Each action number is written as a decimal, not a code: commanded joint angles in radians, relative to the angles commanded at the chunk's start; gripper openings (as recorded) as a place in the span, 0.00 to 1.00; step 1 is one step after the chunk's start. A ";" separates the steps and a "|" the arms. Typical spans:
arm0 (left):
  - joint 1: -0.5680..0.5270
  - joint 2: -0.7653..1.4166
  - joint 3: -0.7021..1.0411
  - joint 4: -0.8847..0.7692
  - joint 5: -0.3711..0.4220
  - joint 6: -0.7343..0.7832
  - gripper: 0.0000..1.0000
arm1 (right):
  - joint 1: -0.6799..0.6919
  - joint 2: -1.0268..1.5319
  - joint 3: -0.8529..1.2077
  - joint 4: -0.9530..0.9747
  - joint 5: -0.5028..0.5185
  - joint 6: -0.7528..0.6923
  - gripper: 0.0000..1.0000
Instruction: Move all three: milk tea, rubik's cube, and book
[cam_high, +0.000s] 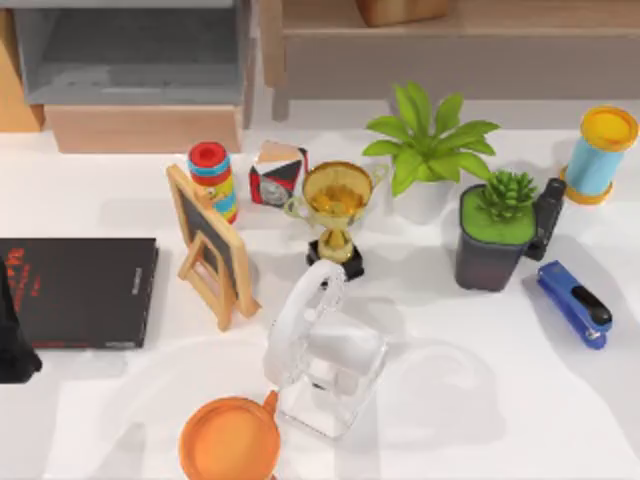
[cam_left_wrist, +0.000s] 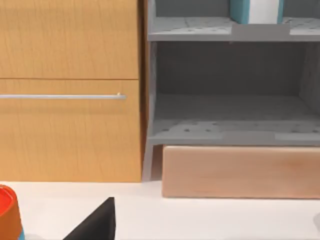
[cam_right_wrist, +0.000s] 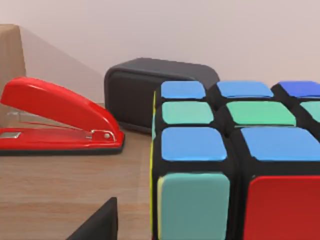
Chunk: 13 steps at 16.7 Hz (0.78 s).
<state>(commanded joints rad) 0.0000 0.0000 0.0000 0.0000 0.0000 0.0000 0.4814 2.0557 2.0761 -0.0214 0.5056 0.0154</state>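
At the far left of the top view, a dark part of the left arm (cam_high: 14, 340) is seen at the frame's edge, overlapping the left edge of the book (cam_high: 85, 292), which lies flat, black cover up, at the left side of the white desk (cam_high: 480, 400). In the left wrist view a dark part of the left gripper (cam_left_wrist: 97, 225) is seen at the lower edge, facing a wooden cabinet (cam_left_wrist: 70, 90) and a grey shelf unit (cam_left_wrist: 230, 100); whether it is released or clenched cannot be told. Just right of the book a wooden-framed chalkboard (cam_high: 210, 245) stands upright, with a striped stack of rings (cam_high: 213, 178) behind it and a red-black-white patterned cube (cam_high: 277, 175) beside that. The milk tea (cam_high: 230, 440), an orange-topped cup, is placed at the lower centre of the frame, touching a clear stand that carries white headphones (cam_high: 305, 320). A gold trophy (cam_high: 337, 215) is set at the centre, then a leafy plant in a white pot (cam_high: 428, 150), a succulent in a dark pot (cam_high: 497, 235), a blue stapler (cam_high: 575, 303) and a blue and yellow cylinder (cam_high: 600, 155) at the upper right. In the right wrist view the rubik's cube (cam_right_wrist: 235, 165) is seen very close, resting on a wooden surface (cam_right_wrist: 60, 195) near a red stapler (cam_right_wrist: 60, 120) and a dark box (cam_right_wrist: 145, 90). A dark part of the right gripper (cam_right_wrist: 97, 226) lies just beside the cube; whether it is released, clenched or grasping the cube cannot be told.
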 joint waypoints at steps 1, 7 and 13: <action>0.000 0.000 0.000 0.000 0.000 0.000 1.00 | 0.005 -0.019 -0.029 0.009 0.005 0.000 1.00; 0.000 0.000 0.000 0.000 0.000 0.000 1.00 | 0.017 -0.068 -0.107 0.034 0.019 0.000 1.00; 0.000 0.000 0.000 0.000 0.000 0.000 1.00 | -0.010 -0.164 -0.190 0.036 -0.014 0.000 1.00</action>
<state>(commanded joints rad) 0.0000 0.0000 0.0000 0.0000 0.0000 0.0000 0.4709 1.8915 1.8860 0.0150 0.4915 0.0150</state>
